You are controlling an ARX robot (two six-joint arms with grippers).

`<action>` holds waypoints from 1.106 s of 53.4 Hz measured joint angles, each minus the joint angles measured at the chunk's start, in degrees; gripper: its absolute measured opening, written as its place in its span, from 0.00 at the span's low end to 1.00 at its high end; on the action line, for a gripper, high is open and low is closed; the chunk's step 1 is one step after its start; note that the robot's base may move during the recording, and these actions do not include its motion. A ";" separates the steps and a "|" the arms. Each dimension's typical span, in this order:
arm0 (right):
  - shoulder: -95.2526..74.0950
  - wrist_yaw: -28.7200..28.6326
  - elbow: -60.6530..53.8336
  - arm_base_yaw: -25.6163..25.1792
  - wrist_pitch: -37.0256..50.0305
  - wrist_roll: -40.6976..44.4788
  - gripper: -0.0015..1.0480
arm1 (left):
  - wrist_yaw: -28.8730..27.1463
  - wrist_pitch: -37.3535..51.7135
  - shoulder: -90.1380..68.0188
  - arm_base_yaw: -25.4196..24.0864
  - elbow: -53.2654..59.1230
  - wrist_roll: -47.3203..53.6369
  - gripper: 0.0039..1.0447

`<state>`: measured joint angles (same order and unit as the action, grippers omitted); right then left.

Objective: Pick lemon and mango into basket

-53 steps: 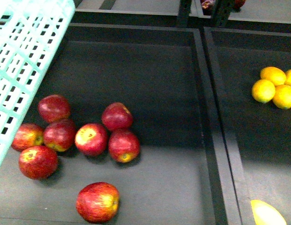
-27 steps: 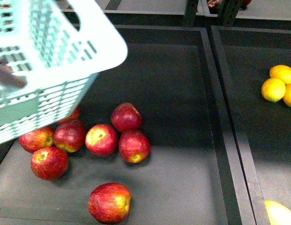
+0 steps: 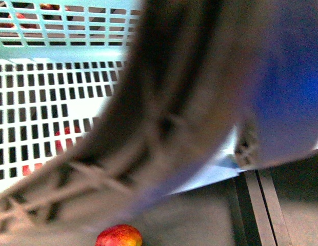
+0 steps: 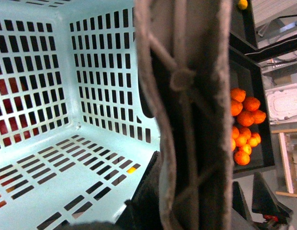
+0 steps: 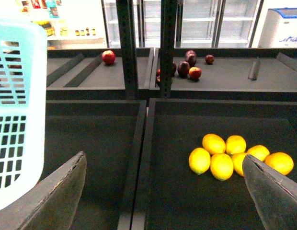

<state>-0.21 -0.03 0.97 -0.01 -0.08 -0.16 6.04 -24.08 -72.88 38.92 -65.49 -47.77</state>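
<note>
The light teal basket (image 3: 51,92) hangs close in front of the front camera, and its brown handle (image 3: 164,118) crosses the view as a blur. My left gripper (image 4: 191,206) is shut on that handle (image 4: 187,96), above the basket's empty slotted floor (image 4: 67,167). Several lemons (image 5: 199,160) lie clustered on a dark shelf tray in the right wrist view. My right gripper (image 5: 165,201) is open above that shelf, nearer than the lemons, with nothing between its fingers (image 5: 57,196). The basket's wall (image 5: 17,120) stands off to one side of it. The mango is out of view.
A red apple (image 3: 118,236) shows below the basket, and more red shows through its slots. Oranges (image 4: 244,124) fill a tray beside the basket. A raised divider (image 5: 139,158) separates the shelf trays. On the far shelf lie a red apple (image 5: 108,56) and dark fruits (image 5: 189,64).
The basket has swung right and toward the front camera. With its handle it now fills the view, covering the apples and yellow fruits seen earlier.
</note>
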 joint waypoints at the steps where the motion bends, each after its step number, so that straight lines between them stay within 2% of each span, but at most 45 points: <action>1: 0.00 0.02 0.00 0.00 0.00 0.00 0.92 | 0.09 0.24 0.00 0.48 0.00 -0.35 0.05; 8: 0.00 0.02 0.00 -0.02 0.00 0.00 0.92 | 0.63 0.72 0.02 3.43 0.02 -1.07 0.05; 22: 0.00 0.02 0.00 0.00 0.00 0.00 0.92 | 0.68 0.81 0.02 3.74 0.04 -1.57 0.05; 27: -4.94 1.53 3.56 -0.90 -9.42 -6.69 0.92 | 0.61 0.81 0.02 3.74 0.07 -1.57 0.05; 30: -12.50 -3.34 6.12 -6.60 -12.50 -12.98 0.92 | 0.63 0.81 0.02 3.78 0.07 -1.60 0.05; 36: -25.83 -13.70 8.90 -21.94 -2.01 -16.63 0.92 | 1.03 0.81 0.02 3.78 0.07 -1.57 0.05; 38: -31.04 -14.75 9.81 -26.16 2.51 -16.55 0.92 | 1.03 0.81 0.02 3.78 0.07 -1.57 0.05; 41: -37.00 -14.56 10.67 -29.64 7.58 -15.91 0.92 | 1.01 0.81 0.04 3.78 0.07 -1.55 0.05; 46: -49.09 -13.31 12.48 -33.40 16.92 -13.29 0.92 | 0.98 0.81 0.04 3.78 0.07 -1.60 0.05; 52: -66.38 -12.48 16.44 -35.43 27.76 -9.64 0.92 | 0.76 0.81 0.04 3.78 0.07 -1.77 0.05; 59: -82.99 -11.58 22.03 -35.98 33.83 -7.21 0.92 | 0.81 0.81 0.04 3.78 0.07 -1.75 0.05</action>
<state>-83.20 -11.62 23.00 -35.99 33.76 -7.38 6.85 -23.27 -72.84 42.70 -65.43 -49.52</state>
